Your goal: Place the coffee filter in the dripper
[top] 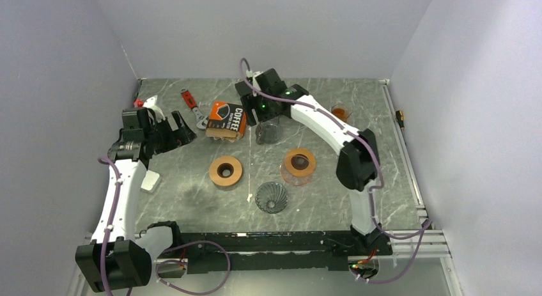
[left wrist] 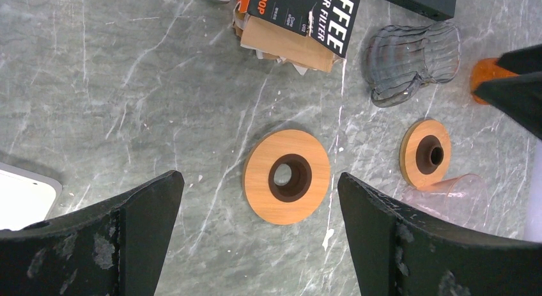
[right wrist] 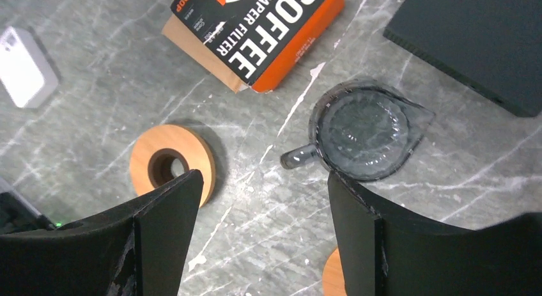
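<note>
We see brown paper filters [left wrist: 281, 43] peeking from a flat orange-black cardboard pack [right wrist: 255, 37] on the marbled grey tabletop [right wrist: 96, 104]. Just beside the pack is a smoky, see-through jug [right wrist: 364, 133]. The right claw [right wrist: 262, 232], arm stretched far, hangs over it, wide open and empty. The left claw [left wrist: 259, 238], to the left of a flat wooden ring [left wrist: 287, 176], is wide open too, empty.

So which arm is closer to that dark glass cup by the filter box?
Right. The right tool hovers just over the cup; the left tool sits farther off, beyond the filter box.
</note>
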